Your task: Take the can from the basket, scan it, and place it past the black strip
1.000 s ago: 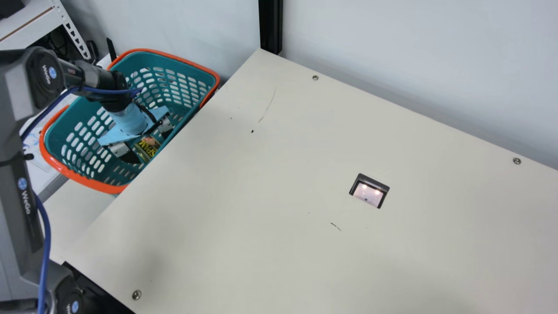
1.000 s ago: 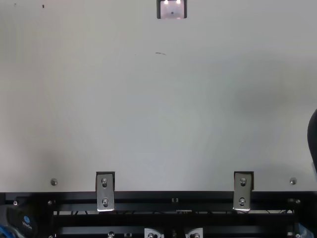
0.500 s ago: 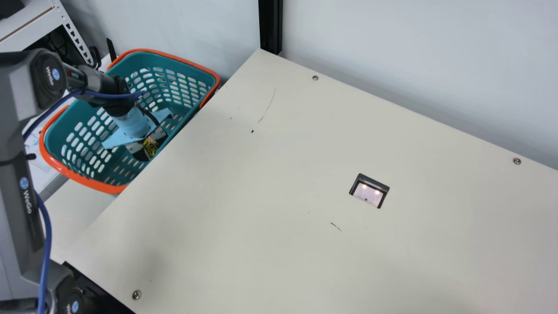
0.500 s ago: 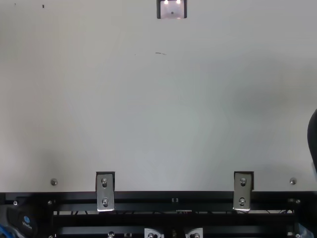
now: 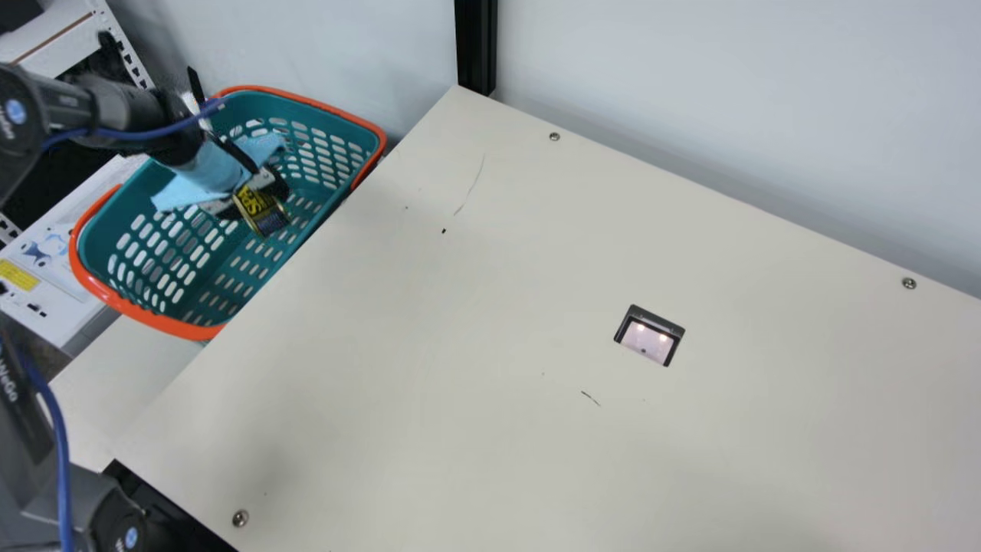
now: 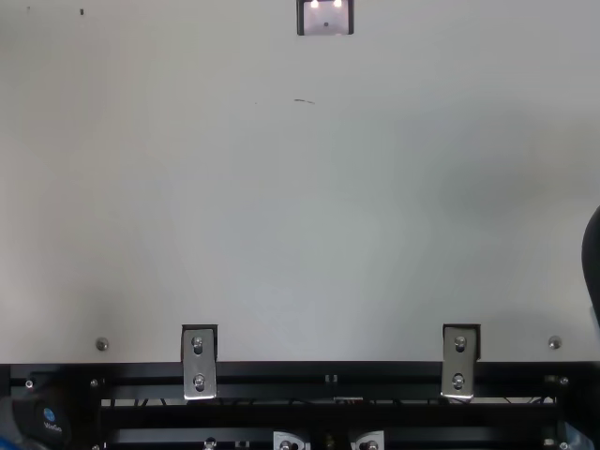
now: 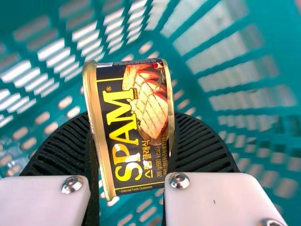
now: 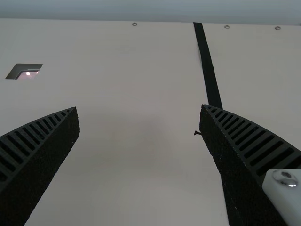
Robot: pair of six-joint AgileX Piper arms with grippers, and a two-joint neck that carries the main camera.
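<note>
main view, upper left: the left gripper [image 5: 256, 201], with two black ribbed fingers [image 7: 66, 150] beneath a light blue mount [image 5: 211, 170], is partly open, its spread set by the small rectangular can with a black and yellow label and gold-coloured metal edges [image 5: 264, 213]. the can lies between the fingers, tilted, inside the teal perforated plastic basket with an orange rim [image 5: 176, 328]. whether it touches the basket's floor cannot be told.

left wrist view: the two fingers flank the can, one against each side; the broad printed face is turned toward the camera, and the fingertips are partly hidden behind the can. the slotted walls of the basket surround the grasp.

right wrist view: the right gripper [image 8: 138, 108], also of two black ribbed fingers, is wide open and holds nothing. its fingers stand well apart above the cream flat table [image 5: 460, 345]. the long narrow black strip [image 8: 207, 66] crosses the table surface, partly covered by one finger. well apart from the strip is the dark-framed, lit scanner window [image 5: 649, 336], set into the table; in the main view, it is well apart from the basket and the can.
</note>
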